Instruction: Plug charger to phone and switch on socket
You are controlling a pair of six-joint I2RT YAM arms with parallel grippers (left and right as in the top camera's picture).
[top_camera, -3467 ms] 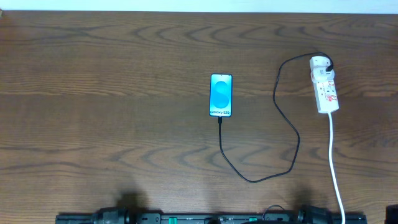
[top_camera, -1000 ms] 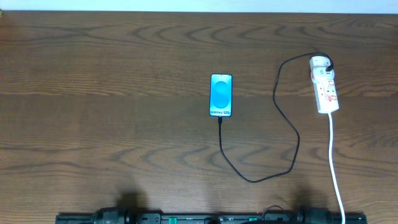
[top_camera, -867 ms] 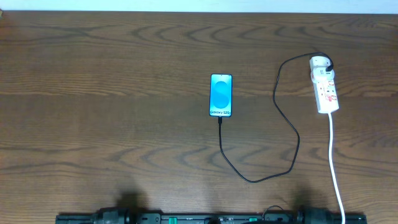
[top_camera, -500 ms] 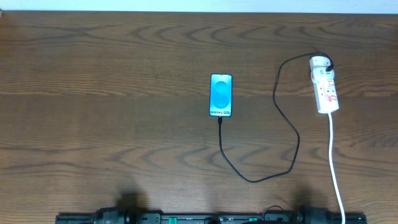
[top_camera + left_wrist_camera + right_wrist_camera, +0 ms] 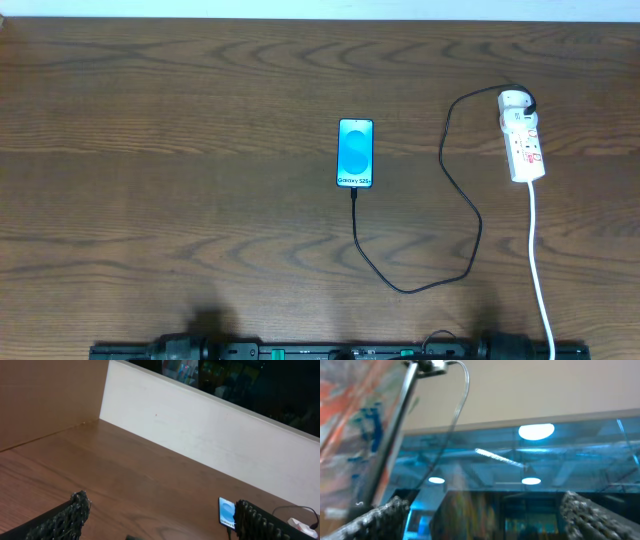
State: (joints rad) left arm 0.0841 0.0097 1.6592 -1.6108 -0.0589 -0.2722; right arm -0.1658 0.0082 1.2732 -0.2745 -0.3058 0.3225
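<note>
Lying flat near the middle of the tabletop (image 5: 180, 150), a little toward the far edge, the phone (image 5: 356, 153) shows its blue-cyan screen face up, its long sides running from near edge to far edge. The small black tip of the charger (image 5: 355, 225) meets the phone's near short edge; whether it is fully seated is too small to tell. From there the thin black cable runs toward the near edge and curls to the right in a loose loop. It then climbs back and ends at the rounded white plug (image 5: 514, 99) on the far end of the socket (image 5: 525, 145). The socket lies toward the far right corner, well apart from the phone; the position of its red-marked switches cannot be made out. A white cord (image 5: 538, 265) leaves its near end and runs almost straight to the near edge. The overhead view shows neither gripper. In the left wrist view the left gripper (image 5: 160, 502) has its fingers spread wide with nothing between them, facing the phone and a pale board (image 5: 200, 435) along the far edge. The right gripper (image 5: 482, 502) likewise has its fingers wide apart and empty, its camera turned up toward ceiling lights (image 5: 536, 431).
</note>
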